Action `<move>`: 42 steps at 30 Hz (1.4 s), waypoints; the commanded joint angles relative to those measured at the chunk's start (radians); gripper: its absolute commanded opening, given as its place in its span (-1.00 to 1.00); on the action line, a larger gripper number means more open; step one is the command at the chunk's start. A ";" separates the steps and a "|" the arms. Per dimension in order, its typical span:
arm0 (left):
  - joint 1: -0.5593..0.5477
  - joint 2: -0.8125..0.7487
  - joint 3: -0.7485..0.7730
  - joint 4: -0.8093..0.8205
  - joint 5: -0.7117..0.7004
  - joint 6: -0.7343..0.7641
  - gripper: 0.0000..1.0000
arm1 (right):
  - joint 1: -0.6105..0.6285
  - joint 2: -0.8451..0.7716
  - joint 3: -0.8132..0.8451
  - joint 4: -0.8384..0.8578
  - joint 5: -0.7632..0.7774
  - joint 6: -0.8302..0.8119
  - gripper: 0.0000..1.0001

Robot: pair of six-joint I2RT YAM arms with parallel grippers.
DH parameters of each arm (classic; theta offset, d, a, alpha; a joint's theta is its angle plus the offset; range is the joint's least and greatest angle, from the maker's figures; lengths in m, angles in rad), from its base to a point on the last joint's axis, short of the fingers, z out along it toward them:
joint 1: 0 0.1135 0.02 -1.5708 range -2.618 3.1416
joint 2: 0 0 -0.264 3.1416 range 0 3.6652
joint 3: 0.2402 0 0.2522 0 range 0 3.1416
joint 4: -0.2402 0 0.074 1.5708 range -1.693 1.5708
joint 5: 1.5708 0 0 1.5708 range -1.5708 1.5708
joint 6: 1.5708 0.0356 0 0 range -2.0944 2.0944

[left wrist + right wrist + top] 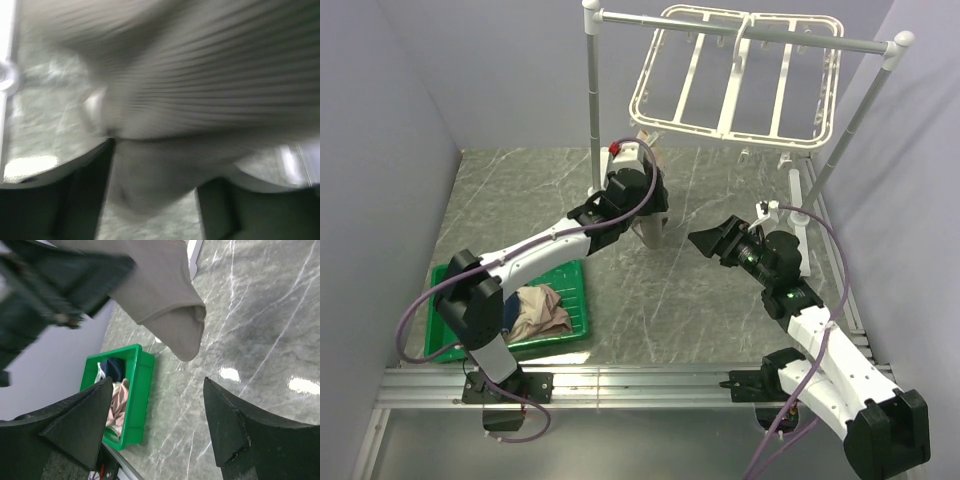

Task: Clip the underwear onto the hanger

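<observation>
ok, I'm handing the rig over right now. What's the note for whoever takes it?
Left gripper: jaws apart, underwear between them; view is blurred, so grip unclear.
Right gripper: open, empty, facing the underwear's lower end.
Underwear hangs above the table, from the hanger's left corner.
Done: underwear is outside the green bin.
Left: check whether a clip holds it; if not, clip it.
</observation>
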 commanded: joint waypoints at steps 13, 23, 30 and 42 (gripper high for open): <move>0.105 -0.209 -0.197 0.097 0.427 0.195 -0.99 | -0.061 0.162 0.047 0.236 -0.215 -0.096 0.64; 0.169 -0.288 -0.231 0.149 0.824 0.174 -0.99 | -0.107 0.252 0.089 0.330 -0.433 -0.001 0.74; 0.182 -0.299 -0.234 0.182 0.923 0.138 -0.99 | -0.119 0.301 0.081 0.410 -0.404 0.176 0.76; 0.192 -0.306 -0.257 0.262 1.032 0.077 -0.99 | -0.158 0.444 0.080 0.527 -0.415 0.448 0.80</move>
